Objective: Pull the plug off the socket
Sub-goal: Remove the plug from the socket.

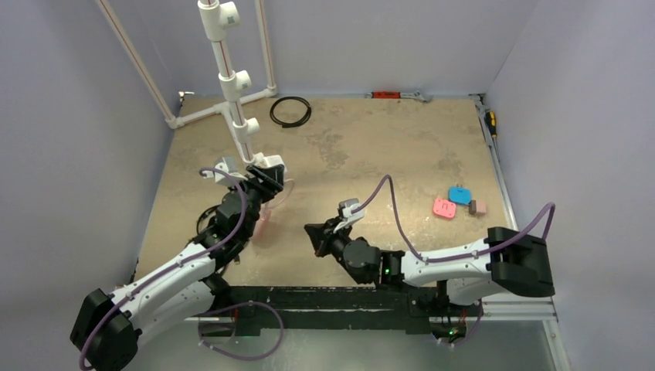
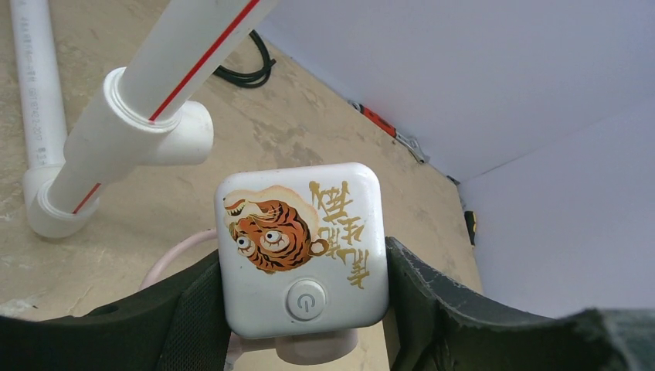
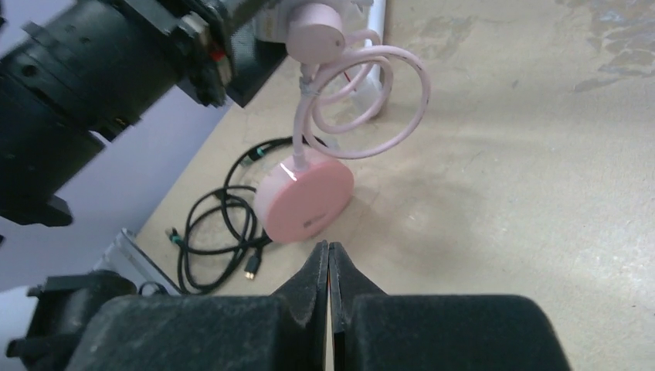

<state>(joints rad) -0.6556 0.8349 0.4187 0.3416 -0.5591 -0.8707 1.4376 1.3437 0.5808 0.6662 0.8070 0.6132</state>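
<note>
Socket (image 2: 301, 247): white cube with a tiger print, gold characters and a round power button on the face turned to the left wrist camera. Sits raised above the table (image 1: 371, 154), just beside the lower part of the white pipe stand (image 1: 232, 77). Clamped on two opposite sides by the left gripper (image 1: 266, 179) (dark fingers (image 2: 193, 309) pressed flat against the cube's walls).

Plug (image 3: 317, 31): round, pink, seated against one face of the socket and not yet pulled off. Feeds a pink cable (image 3: 371, 100) that coils in loops and runs down to a flat pink disc (image 3: 303, 199), below the socket and likewise near the pipe stand's foot (contact between disc and table not clear).

Right gripper (image 3: 330, 255): clenched, fingertips meeting, nothing between them. Hangs near the disc but apart from it, farther from the pipe stand than the left gripper.

Other items: black cable coil (image 1: 290, 110), flat on the table just beside the pipe stand's base; loose black cables (image 3: 224, 224), next to the disc. Pink block (image 1: 444, 207), blue block (image 1: 460, 194) and grey block (image 1: 477, 206), clustered together, well apart from the pipe stand. Screwdriver (image 1: 490, 124), at the table edge, equally far from it.
</note>
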